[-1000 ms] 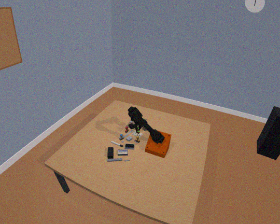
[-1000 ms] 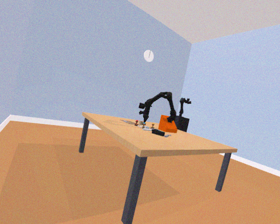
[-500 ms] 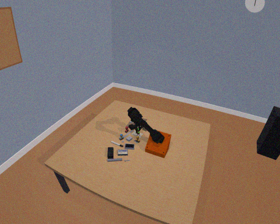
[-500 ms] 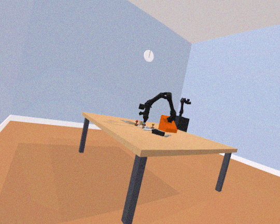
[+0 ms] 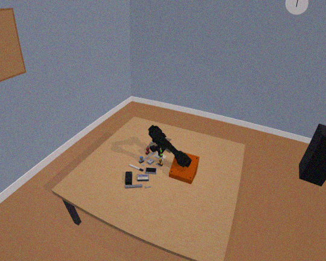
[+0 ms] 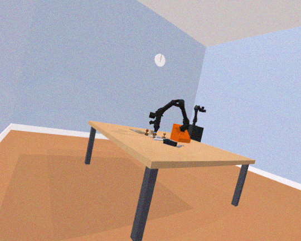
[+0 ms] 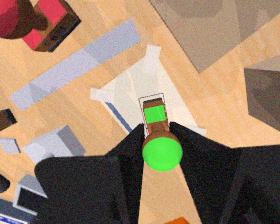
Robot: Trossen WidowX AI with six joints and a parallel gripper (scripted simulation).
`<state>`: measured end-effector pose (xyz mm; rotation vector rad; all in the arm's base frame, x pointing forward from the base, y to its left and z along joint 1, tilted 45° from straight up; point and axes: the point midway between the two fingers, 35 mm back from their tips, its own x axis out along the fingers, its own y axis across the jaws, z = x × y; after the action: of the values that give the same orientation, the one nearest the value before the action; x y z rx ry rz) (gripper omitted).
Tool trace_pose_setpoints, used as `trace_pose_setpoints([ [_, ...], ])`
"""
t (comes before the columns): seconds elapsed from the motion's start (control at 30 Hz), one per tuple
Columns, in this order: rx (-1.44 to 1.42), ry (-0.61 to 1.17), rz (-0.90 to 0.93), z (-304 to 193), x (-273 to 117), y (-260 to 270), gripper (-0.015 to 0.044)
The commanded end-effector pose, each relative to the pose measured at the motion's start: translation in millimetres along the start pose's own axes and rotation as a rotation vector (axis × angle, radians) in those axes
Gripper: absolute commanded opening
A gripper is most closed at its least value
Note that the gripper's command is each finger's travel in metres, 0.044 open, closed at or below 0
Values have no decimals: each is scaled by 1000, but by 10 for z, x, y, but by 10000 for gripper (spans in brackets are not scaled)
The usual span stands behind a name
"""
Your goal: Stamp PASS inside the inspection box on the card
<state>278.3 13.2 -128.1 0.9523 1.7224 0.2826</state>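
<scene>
Blue-grey walls [image 5: 75, 60] [image 6: 83, 70] rose behind the wooden table [image 5: 196, 205] [image 6: 200, 153], and a round white clock [image 5: 296, 3] [image 6: 160, 59] hung high on one of them.

The green-topped stamp [image 5: 161, 152] [image 7: 162, 152] was upright over the white card [image 5: 163, 156] [image 7: 132, 75], its foot within the thin black outline [image 7: 151, 95] of a box as the wrist view showed it. Whether the foot touched the card could not be told. The gripper [image 5: 160, 154] [image 6: 156, 131] [image 7: 156, 127] had its fingers clamped on the stamp, one on either side below the round knob.

Beside the card lay a translucent grey strip [image 7: 75, 65], and past its far side stood a red-topped stamp [image 5: 147, 150] [image 6: 146, 131] [image 7: 10, 17]. A small grey block [image 5: 150, 161] [image 7: 52, 147] sat near the card, between a blue-topped stamp [image 5: 141, 159] [image 6: 154, 134] and a yellow-topped one [image 5: 160, 162] [image 6: 164, 135] in the top view. Farther out were a dark pad in a pale case [image 5: 151, 170] and a long black box [image 5: 128, 178] [image 6: 170, 142]. The arm reached over from its orange base [image 5: 184, 176] [image 6: 181, 137] [image 7: 175, 221].
</scene>
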Motion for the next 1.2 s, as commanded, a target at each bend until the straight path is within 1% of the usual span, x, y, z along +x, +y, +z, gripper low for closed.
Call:
trace_pose_setpoints([
  [0.0, 3, 0, 5, -1, 11, 5, 0],
  [1.17, 3, 0, 6, -2, 49, 4, 0],
])
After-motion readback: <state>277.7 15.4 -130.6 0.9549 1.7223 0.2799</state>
